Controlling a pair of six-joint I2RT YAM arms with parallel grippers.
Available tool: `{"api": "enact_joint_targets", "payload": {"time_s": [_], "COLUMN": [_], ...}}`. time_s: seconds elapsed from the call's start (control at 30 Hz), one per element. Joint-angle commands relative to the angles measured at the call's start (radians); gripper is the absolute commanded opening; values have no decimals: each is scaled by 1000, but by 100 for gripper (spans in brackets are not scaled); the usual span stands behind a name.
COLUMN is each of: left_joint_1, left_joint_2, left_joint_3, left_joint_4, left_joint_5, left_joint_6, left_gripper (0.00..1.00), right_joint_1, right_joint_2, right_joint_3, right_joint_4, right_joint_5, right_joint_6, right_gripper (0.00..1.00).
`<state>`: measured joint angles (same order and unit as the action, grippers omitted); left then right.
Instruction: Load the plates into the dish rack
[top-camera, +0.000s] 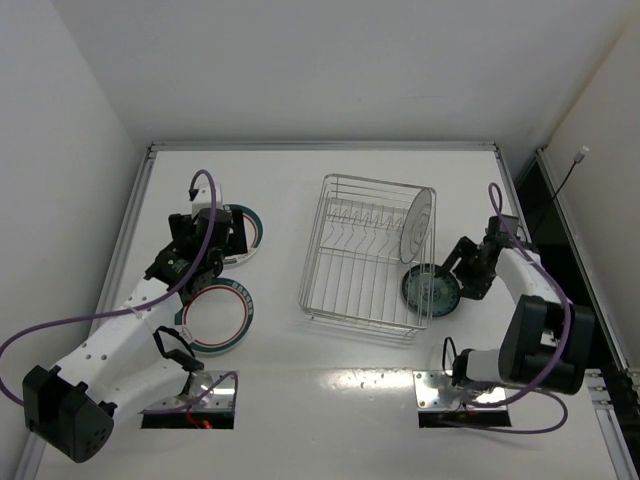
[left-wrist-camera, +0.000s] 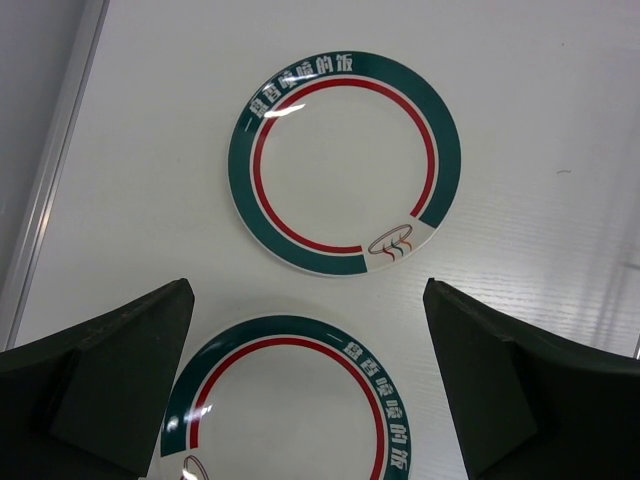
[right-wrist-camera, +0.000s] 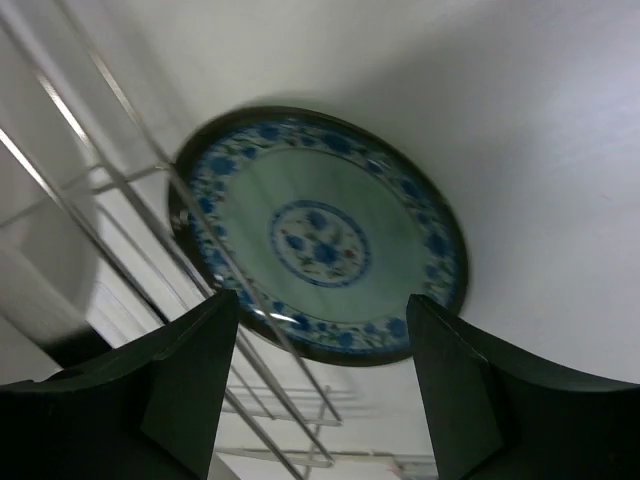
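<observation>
The dish rack (top-camera: 365, 250), a silver wire basket, stands mid-table with one white plate (top-camera: 417, 225) upright at its right end. A teal-blue patterned plate (top-camera: 430, 290) (right-wrist-camera: 320, 235) lies flat just right of the rack, its left rim behind the rack's wires (right-wrist-camera: 150, 200). My right gripper (top-camera: 457, 277) (right-wrist-camera: 320, 380) hangs open just short of that plate's rim, holding nothing. Two white plates with green rim bands lie on the left: one (top-camera: 218, 318) in full view, the other (top-camera: 250, 228) partly under my left gripper (top-camera: 212, 245). That gripper (left-wrist-camera: 310, 385) is wide open above a green-rimmed plate (left-wrist-camera: 290, 410), a second plate (left-wrist-camera: 345, 160) beyond.
A raised metal rail (top-camera: 135, 220) runs along the table's left edge, close to the left plates. White walls close the back and sides. Both arm bases (top-camera: 200, 395) sit at the near edge. The rack's upright prongs (top-camera: 360, 225) stand in a row across most of its width.
</observation>
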<state>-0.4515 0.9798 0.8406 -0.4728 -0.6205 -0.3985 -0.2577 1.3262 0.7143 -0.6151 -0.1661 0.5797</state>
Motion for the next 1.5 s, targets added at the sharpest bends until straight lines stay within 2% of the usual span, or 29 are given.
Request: {"api": "enact_joint_targets", "payload": {"time_s": [0.0, 0.03, 0.07, 0.17, 0.43, 0.5, 0.87, 1.17, 1.47], "left_joint_1": [8, 8, 8, 8, 8, 8, 8, 8, 8], "left_joint_2": [-6, 3, 3, 3, 13, 13, 13, 13, 22], "left_joint_3": [22, 22, 22, 22, 22, 22, 22, 22, 22], "left_joint_4": [26, 26, 26, 26, 26, 26, 26, 26, 26], "left_joint_5": [2, 2, 2, 2, 2, 2, 2, 2, 2], "left_joint_6": [-10, -10, -10, -10, -10, -10, -10, -10, -10], "left_gripper": [100, 100, 100, 100, 100, 100, 100, 100, 100], "right_joint_1": [-15, -5, 8, 8, 110, 144, 218, 271, 290], "right_joint_2": [46, 65, 85, 151, 241, 280, 510, 685, 831], "right_joint_3": [25, 25, 36, 36, 132, 157, 390, 651, 913], "right_joint_4": [135, 159, 160, 213, 270, 293, 353, 273, 212], "right_joint_5": [-222, -252, -266, -341, -374, -374, -280, -222, -245], "right_joint_6": [8, 8, -1, 8, 63, 75, 157, 157, 157], "right_gripper": [64, 64, 58, 49, 47, 44, 45, 48, 48]}}
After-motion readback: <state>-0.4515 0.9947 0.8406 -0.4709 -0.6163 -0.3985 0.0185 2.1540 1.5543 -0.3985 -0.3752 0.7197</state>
